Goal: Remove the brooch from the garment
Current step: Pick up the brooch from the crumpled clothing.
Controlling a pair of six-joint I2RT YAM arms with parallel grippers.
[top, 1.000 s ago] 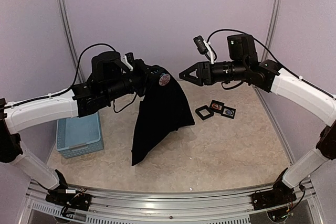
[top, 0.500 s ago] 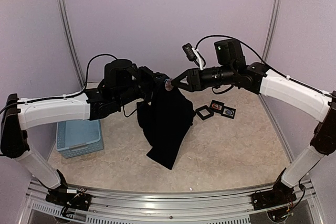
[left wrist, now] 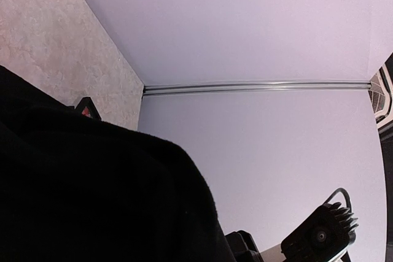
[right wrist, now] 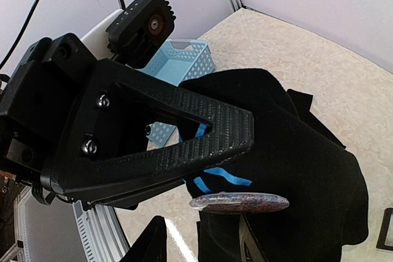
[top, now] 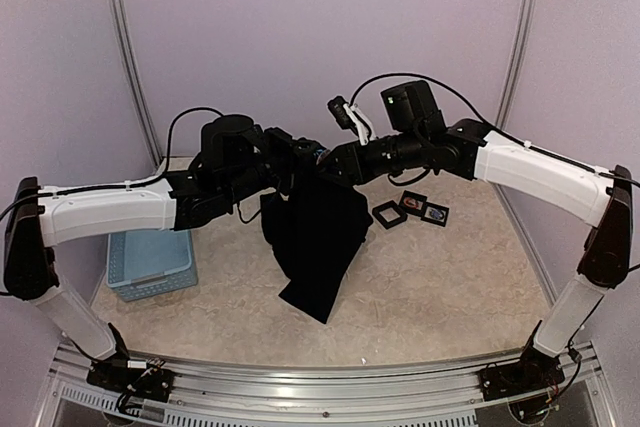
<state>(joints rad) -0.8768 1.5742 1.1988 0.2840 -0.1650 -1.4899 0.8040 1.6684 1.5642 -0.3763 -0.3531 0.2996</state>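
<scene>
Garment (top: 318,237) at centre, brooch (right wrist: 239,202) near its top; basket (top: 150,285) on table (top: 450,292) to its left, three frames (top: 412,204) to its right.

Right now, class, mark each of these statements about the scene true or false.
1. The left tool is shut on the black garment, which hangs from it. True.
2. The brooch lies in the light-blue basket. False: it sits against the garment, up between the two arms.
3. The right tool is clamped shut on nothing. False: its jaws stand apart with the brooch between them.
4. Three small black frames lie on the table on the right arm's side of the garment. True.
</scene>
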